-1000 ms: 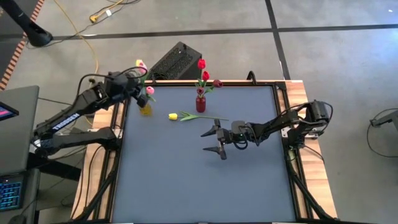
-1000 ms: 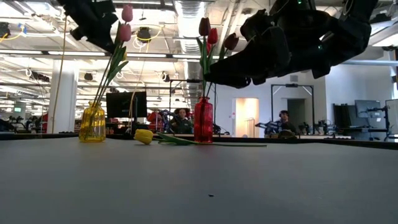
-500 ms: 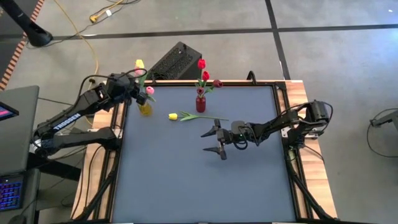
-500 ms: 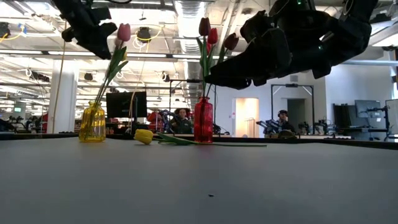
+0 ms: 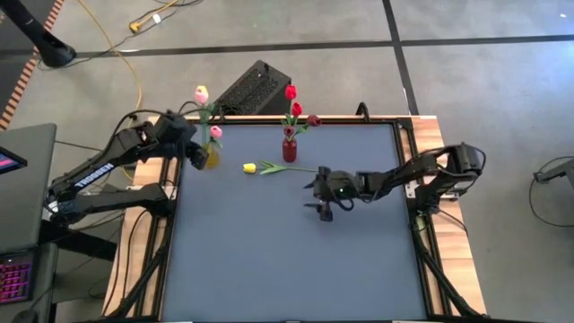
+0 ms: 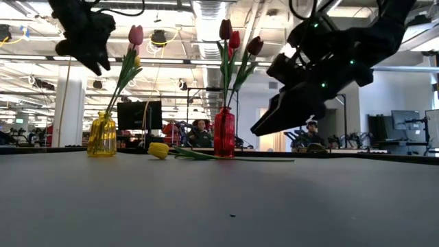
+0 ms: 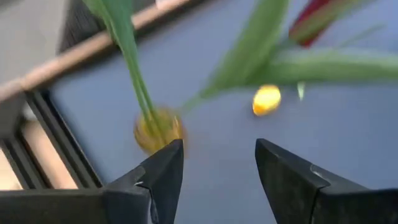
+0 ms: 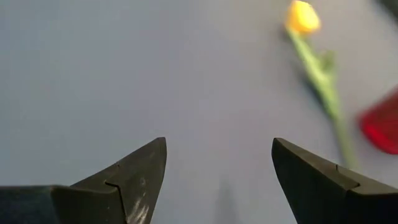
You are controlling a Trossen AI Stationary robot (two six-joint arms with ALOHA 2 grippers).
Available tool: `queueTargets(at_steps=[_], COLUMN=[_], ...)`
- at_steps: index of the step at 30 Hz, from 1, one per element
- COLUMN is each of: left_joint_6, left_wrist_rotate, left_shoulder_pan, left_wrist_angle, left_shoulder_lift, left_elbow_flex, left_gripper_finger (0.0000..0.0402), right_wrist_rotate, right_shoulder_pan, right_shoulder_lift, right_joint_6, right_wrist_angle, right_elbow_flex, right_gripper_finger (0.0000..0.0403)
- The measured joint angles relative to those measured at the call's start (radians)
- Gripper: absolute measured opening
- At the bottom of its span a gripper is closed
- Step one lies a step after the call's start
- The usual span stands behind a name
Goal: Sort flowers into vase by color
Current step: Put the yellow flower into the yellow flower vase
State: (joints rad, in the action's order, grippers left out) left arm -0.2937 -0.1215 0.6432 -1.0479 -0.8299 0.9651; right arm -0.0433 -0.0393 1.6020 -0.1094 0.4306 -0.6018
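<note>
A yellow vase [image 5: 210,159] at the table's far left holds pink flowers [image 5: 216,132] by their stems. A red vase [image 5: 289,150] beside it holds red and dark flowers [image 5: 291,91]. A yellow flower [image 5: 250,168] lies flat on the table between the vases, its stem [image 5: 300,170] running toward the right. My left gripper [image 5: 195,153] stands open just left of the yellow vase [image 7: 158,130], touching nothing. My right gripper [image 5: 319,197] hangs open above the table near the stem's free end, tilted down; its wrist view shows the yellow flower [image 8: 301,17] ahead.
A black box [image 5: 254,88] sits off the table's far edge behind the vases. Wooden rails [image 5: 429,135] and the arm bases border the left and right sides. The blue-grey tabletop [image 5: 287,260] spreads toward the near edge.
My left gripper has opened, let go of the pink flower's stem and drawn back from it toward the table's left edge, sinking a little; the flower stays standing in the yellow vase. My right gripper has tipped its fingers downward and sunk toward the table, staying open.
</note>
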Motion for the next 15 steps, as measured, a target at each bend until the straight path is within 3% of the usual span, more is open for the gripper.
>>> queueTargets(at_steps=[9, 15], left_joint_6=[-0.108, -0.246], left_wrist_rotate=[0.064, 0.034], left_shoulder_pan=[-0.117, -0.315], left_wrist_angle=[-0.154, -0.037], left_shoulder_lift=[0.001, 0.055], left_elbow_flex=[-0.001, -0.138], left_gripper_finger=[0.0188, 0.0187], right_wrist_rotate=[-0.016, 0.105], right_shoulder_pan=[-0.205, -0.353], right_shoulder_lift=[0.003, 0.007], right_joint_6=[-0.041, -0.007], right_wrist_angle=[-0.011, -0.05], right_elbow_flex=[0.0, -0.001], right_gripper_finger=[0.0317, 0.0317])
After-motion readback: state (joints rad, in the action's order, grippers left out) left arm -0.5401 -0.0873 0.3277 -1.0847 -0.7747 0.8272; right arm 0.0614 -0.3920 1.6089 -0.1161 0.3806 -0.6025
